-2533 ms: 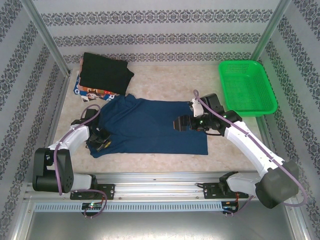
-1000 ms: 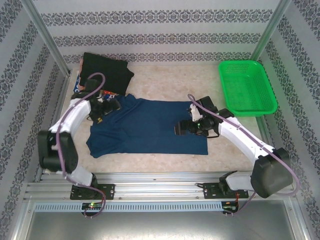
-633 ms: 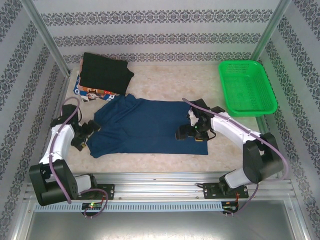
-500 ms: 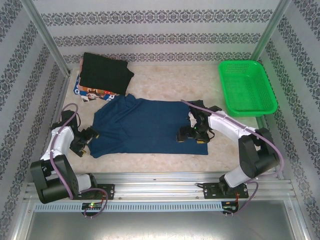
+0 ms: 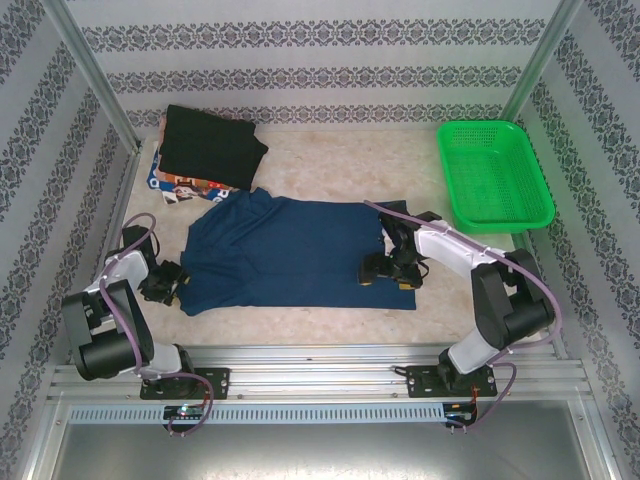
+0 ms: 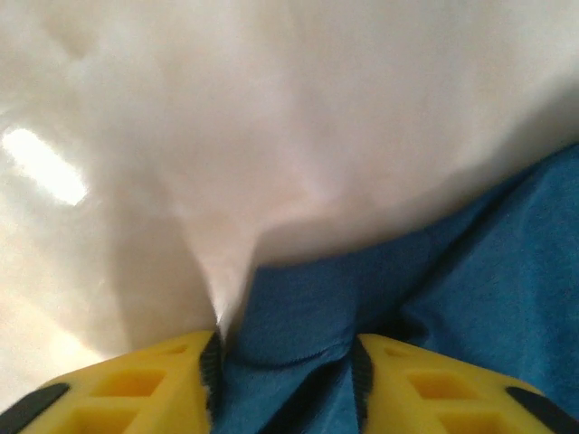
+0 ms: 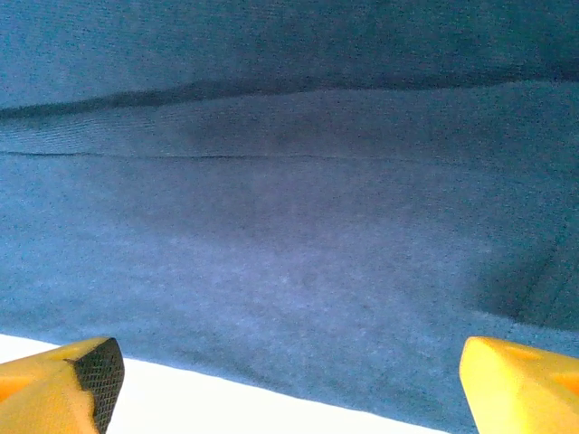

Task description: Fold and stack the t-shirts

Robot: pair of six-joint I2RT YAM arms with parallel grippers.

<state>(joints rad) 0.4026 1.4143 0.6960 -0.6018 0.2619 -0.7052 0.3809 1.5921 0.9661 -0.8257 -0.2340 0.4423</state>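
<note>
Moved left claw (image 5: 163, 283) back from far corner to near left edge of navy shirt (image 5: 290, 250); hem between narrowed fingers (image 6: 163, 380), firm grip cannot tell. Holds right claw (image 5: 385, 272) wide open, hem just beneath. Leaves navy shirt unfolded on tabletop (image 5: 340, 165); black shirt (image 5: 212, 145) already folded atop printed shirt (image 5: 175, 182), beyond left claw.

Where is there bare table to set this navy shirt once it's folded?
Free: the far middle of the table, between the black shirt and the green basket, and the near strip in front of the navy shirt. Crowded: the far-left corner and both ends of the navy shirt.
</note>
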